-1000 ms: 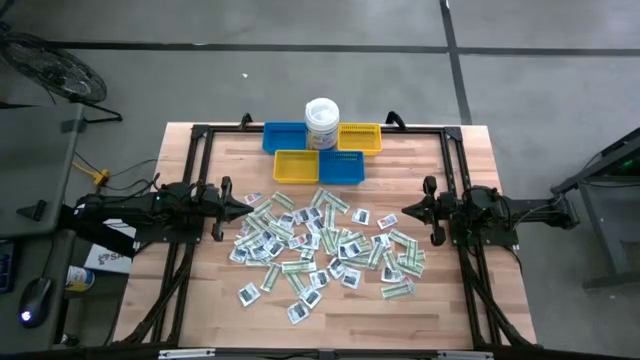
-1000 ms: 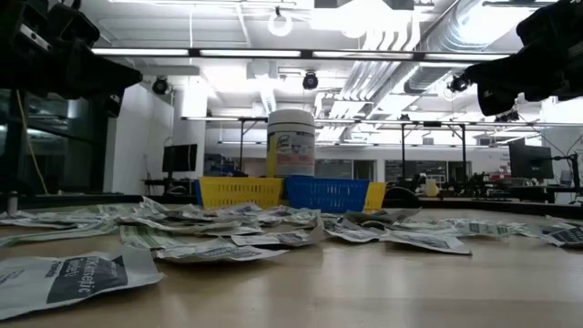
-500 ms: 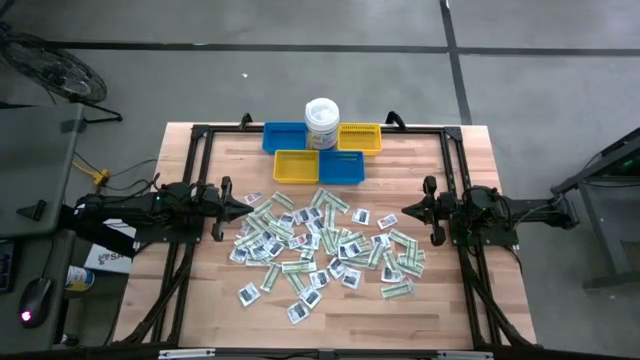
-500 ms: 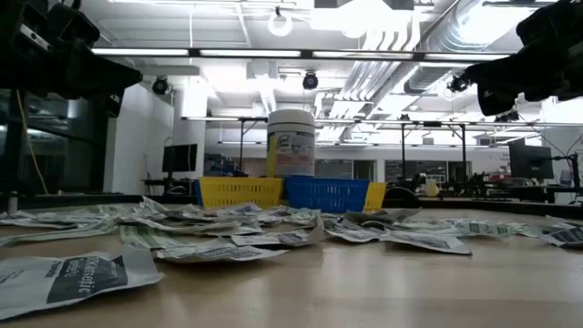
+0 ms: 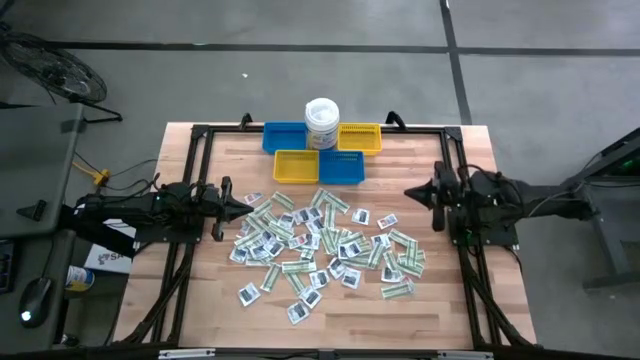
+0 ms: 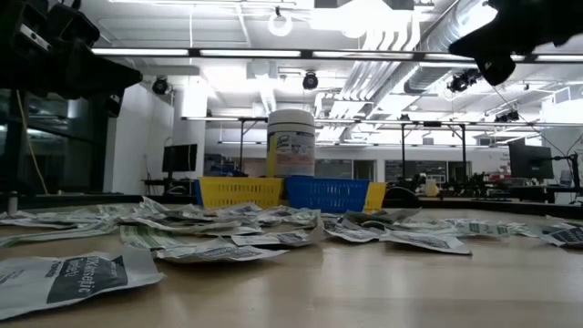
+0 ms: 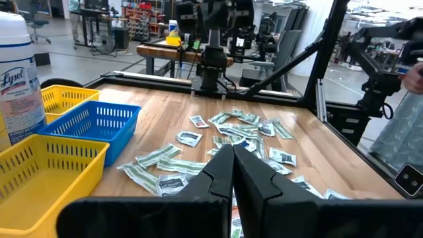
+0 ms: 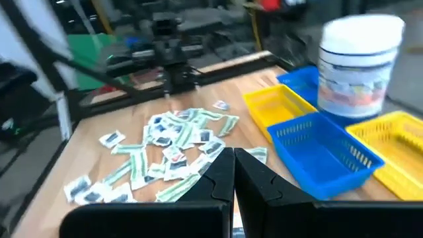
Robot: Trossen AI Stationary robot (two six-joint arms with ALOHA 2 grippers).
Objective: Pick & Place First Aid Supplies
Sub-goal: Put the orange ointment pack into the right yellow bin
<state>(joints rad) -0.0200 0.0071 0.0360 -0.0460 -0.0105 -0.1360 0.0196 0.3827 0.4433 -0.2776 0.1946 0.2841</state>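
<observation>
The first aid supplies (image 5: pixel 325 245), small white square packets and longer green-and-white strips, lie flat in a loose overlapping heap on the middle of the wooden table (image 5: pixel 455 310). They also show in the left wrist view (image 7: pixel 231 129) and the right wrist view (image 8: pixel 173 135). My left gripper (image 5: pixel 248 208) hovers shut at the heap's left edge, pointing level toward the table's right. My right gripper (image 5: pixel 408 194) hovers shut, higher up, at the heap's right edge, its tip (image 6: pixel 460 46) near the top of the low view. Neither touches a packet.
At the far edge stand two blue bins (image 5: pixel 285 137) (image 5: pixel 341 168), two yellow bins (image 5: pixel 360 138) (image 5: pixel 296 166) and a white lidded tub (image 5: pixel 322 124) between them. Black frame rails (image 5: pixel 195 170) run along both table sides. Bare wood lies near the front edge.
My right gripper has risen well above the table in the last half second, rolling a little and tipping slightly downward, and has stayed shut. The packets have not moved.
</observation>
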